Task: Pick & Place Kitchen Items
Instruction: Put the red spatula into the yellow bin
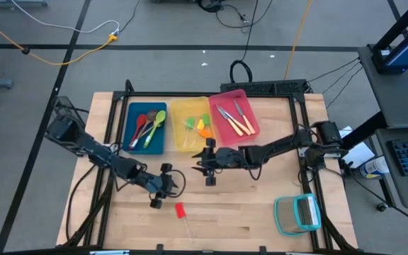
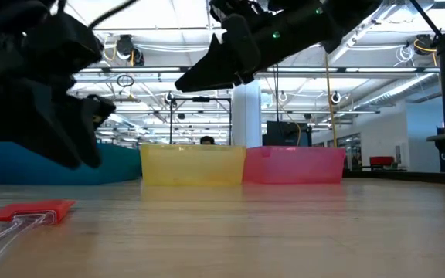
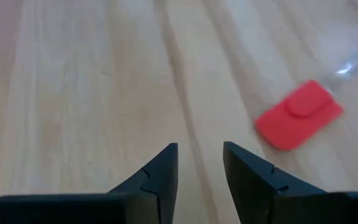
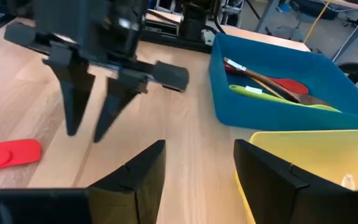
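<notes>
1 item left on the desk (image 1: pixel 246 212): red spatula (image 1: pixel 180 210), just beside the left claw (image 1: pixel 156 199), which hovers part-open and empty. Right claw (image 1: pixel 209 172) open, empty, near the yellow bin (image 1: pixel 177 134). Risk: thin clear handle slips if pinched off-centre.

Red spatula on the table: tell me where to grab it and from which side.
Grip the red spatula at the neck where its head meets the clear handle. It lies flat and alone on the table, so come straight down with the open left gripper, fingers across the handle.
</notes>
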